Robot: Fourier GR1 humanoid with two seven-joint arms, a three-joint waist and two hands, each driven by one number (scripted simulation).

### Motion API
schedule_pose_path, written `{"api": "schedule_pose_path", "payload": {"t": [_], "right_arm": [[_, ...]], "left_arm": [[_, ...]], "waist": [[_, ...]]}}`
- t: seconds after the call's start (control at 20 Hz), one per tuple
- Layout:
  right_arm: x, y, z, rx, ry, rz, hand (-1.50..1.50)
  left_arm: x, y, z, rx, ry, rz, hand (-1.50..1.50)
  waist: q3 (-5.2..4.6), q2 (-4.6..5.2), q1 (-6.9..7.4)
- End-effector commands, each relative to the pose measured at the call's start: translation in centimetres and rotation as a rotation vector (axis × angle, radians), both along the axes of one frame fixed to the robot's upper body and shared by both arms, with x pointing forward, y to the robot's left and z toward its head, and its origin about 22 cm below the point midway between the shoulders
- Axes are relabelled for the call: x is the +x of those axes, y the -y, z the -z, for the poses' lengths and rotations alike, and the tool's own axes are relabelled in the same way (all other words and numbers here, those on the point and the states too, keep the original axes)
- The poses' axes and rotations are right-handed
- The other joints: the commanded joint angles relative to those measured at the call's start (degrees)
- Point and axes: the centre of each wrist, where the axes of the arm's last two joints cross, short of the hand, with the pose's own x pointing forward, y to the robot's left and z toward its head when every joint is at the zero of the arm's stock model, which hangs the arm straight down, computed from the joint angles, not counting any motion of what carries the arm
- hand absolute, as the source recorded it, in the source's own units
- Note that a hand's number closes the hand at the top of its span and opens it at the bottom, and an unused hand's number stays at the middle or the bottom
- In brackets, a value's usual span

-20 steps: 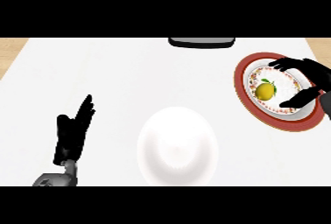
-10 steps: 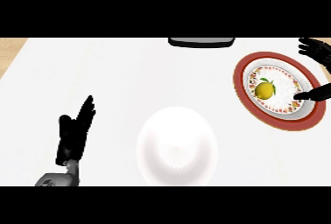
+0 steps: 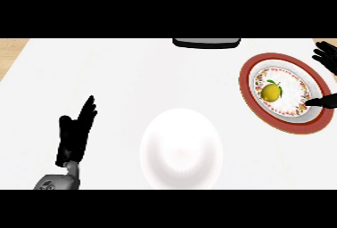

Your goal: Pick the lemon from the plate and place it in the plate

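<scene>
A yellow lemon (image 3: 271, 92) lies left of the middle of a red-rimmed patterned plate (image 3: 287, 125) at the right. A plain white plate (image 3: 181, 148) sits at the lower centre of the counter. My right hand (image 3: 324, 54) shows at the right edge, spread open around the red plate's far side, its thumb (image 3: 320, 102) over the plate's right rim; it does not touch the lemon. My left hand (image 3: 76, 132) rests open at the lower left, fingers up, well apart from both plates.
A dark object (image 3: 206, 42) sits at the counter's far edge, top centre. A wooden strip (image 3: 12, 50) shows beyond the counter's left edge. White counter top lies between the two plates.
My right hand has drawn back to the right, off the lemon and toward the edge of the view. The lemon stays on the red plate. The left hand has not moved.
</scene>
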Motion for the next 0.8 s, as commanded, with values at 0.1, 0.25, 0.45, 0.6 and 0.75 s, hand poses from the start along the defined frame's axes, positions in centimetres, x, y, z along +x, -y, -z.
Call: {"api": "schedule_pose_path", "payload": {"t": [0.1, 0.25, 0.45, 0.6, 0.75], "right_arm": [[-0.5, 0.2, 0.6, 0.104, 0.053, -0.133, -1.5], [-1.4, 0.2, 2.4, 0.073, 0.072, -0.095, -1.5], [-2.1, 0.5, 3.2, 0.03, 0.046, -0.06, -1.5], [-2.9, 1.4, 3.4, -0.013, 0.044, -0.033, -1.5], [-1.5, -0.1, 3.0, -0.031, 0.039, -0.038, -1.5]], "left_arm": [[1.2, 0.5, -1.4, -0.004, 0.024, 0.002, 0.0], [0.3, 0.4, 0.0, 0.007, -0.008, 0.003, 0.0], [-1.3, 0.8, 0.2, 0.009, 0.007, -0.001, 0.0], [0.3, -0.9, -0.9, -0.001, -0.001, 0.002, 0.0], [0.8, 1.5, -0.7, 0.004, 0.006, 0.008, 0.0]], "waist": [[0.04, 0.04, 0.23], [0.05, 0.13, 0.33], [0.03, -0.04, 0.66], [0.03, 0.03, 0.37], [0.05, 0.16, 0.64]]}}
